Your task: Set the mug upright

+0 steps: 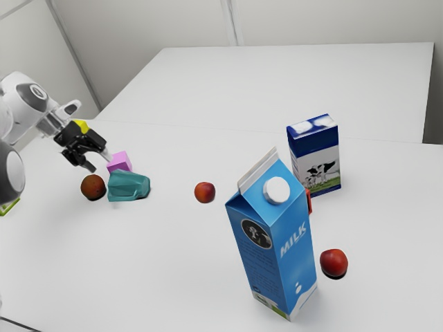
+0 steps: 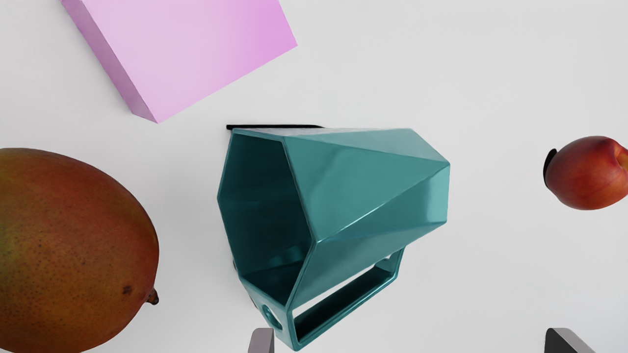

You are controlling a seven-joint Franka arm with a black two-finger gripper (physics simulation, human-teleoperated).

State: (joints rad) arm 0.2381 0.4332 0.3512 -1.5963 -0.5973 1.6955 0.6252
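Observation:
A teal faceted mug (image 1: pixel 128 186) lies on its side on the table in the exterior view, beside a round brown-red fruit. The gripper (image 1: pixel 97 163) is above the table close to the mug, on the exterior view's left. In the wrist view the mug (image 2: pixel 363 191) shows its dark open mouth facing the large fruit, and its handle lies on the side nearest the fingertips. The gripper (image 2: pixel 409 340) stands open, its two tips wide apart with nothing held; one tip is seen right by the handle's corner.
The mango-like fruit (image 2: pixel 73 250) and a pink block (image 2: pixel 186 49) lie near the mug. A nectarine (image 1: pixel 205 192) sits farther off. Toward the exterior view's right stand a blue milk carton (image 1: pixel 277 242), a smaller carton (image 1: pixel 317 162) and a red fruit (image 1: pixel 333 262).

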